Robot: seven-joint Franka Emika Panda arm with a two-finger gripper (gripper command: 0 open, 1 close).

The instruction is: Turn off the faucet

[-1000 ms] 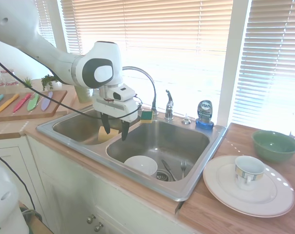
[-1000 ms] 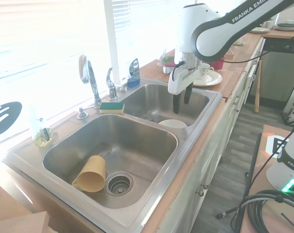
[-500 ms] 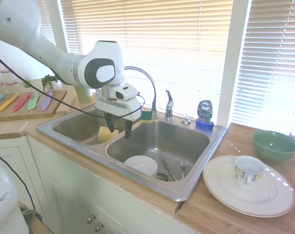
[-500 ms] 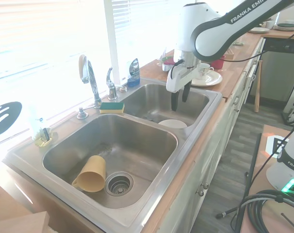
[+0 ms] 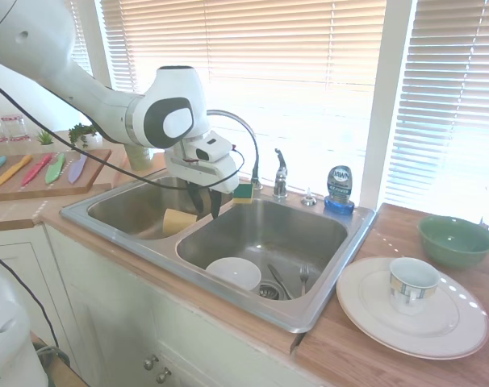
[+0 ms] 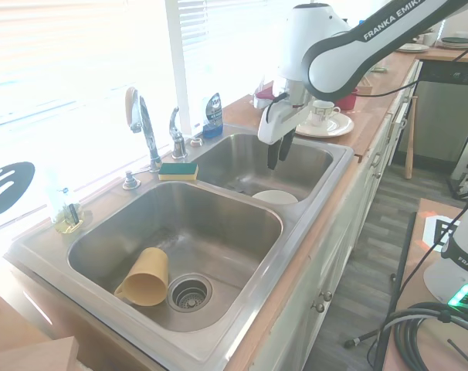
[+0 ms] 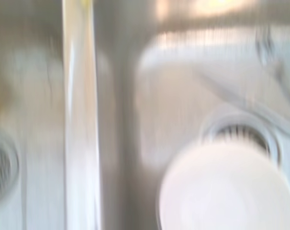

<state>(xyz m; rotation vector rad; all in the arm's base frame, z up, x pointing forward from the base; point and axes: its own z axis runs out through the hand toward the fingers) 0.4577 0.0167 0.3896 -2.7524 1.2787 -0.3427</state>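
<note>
- Step in hand: approach. The gripper [image 5: 205,211] hangs over the divider of the double sink [image 5: 333,310], fingers pointing down, narrowly parted, holding nothing.
- Task's thing: one faucet [image 5: 238,129], a chrome gooseneck at the back rim between the two basins; its one lever handle [image 5: 280,165] stands just beside it, apart from the gripper.
- Next move, as I judge it: carry the gripper back to the lever handle and push it closed; the thin spout arches close to the path.
- Count, basins: two; one white bowl [image 5: 234,272] in the right, one yellow cup [image 6: 144,275] in the left.
- One green-yellow sponge [image 6: 178,171] on the back rim.
- One blue soap bottle [image 5: 339,189].
- On the desk [image 5: 374,347]: one plate [image 5: 454,326] bearing one mug [image 5: 411,282], one green bowl [image 5: 455,239].
</note>
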